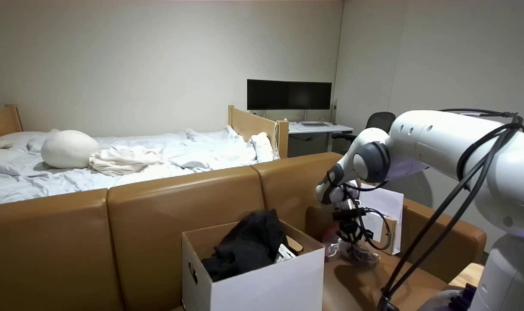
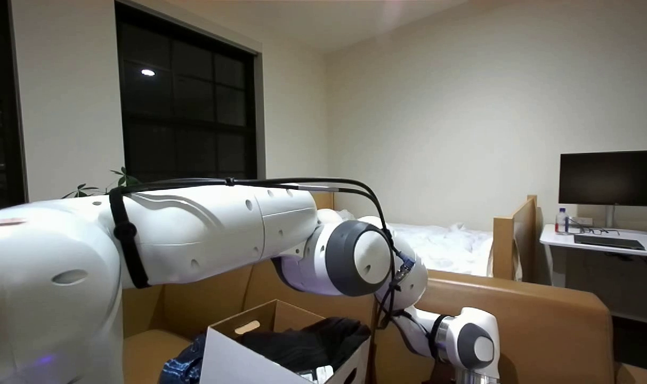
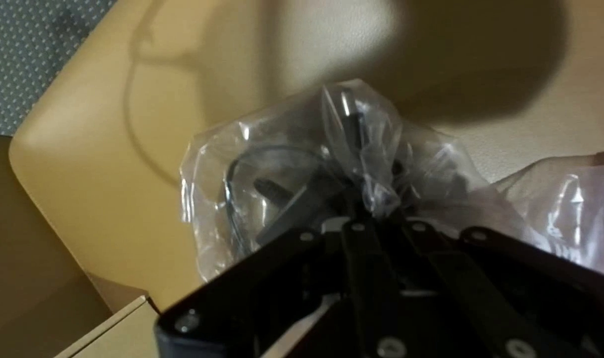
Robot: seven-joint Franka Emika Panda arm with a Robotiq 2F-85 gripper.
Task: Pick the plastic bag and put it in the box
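Observation:
The clear plastic bag [image 3: 354,132] holds dark items and a thin black cable. It lies on the tan sofa seat and also shows in an exterior view [image 1: 362,255]. My gripper [image 3: 381,216] points down at the bag, its fingers closed together with a gathered fold of the bag pinched between them. The gripper also shows in an exterior view [image 1: 351,235], right above the bag. The white box [image 1: 266,283] stands on the sofa beside the bag, its top open, with black cloth [image 1: 247,248] inside. The box also shows in an exterior view [image 2: 233,360]. The fingertips themselves are partly hidden by plastic.
Another clear, pinkish plastic package [image 3: 575,214] lies against the bag. White boards and a cardboard piece [image 1: 389,235] lean at the sofa's armrest [image 1: 452,229]. The sofa backrest [image 1: 184,198] rises behind the box. Blue cloth [image 2: 182,362] lies beside the box.

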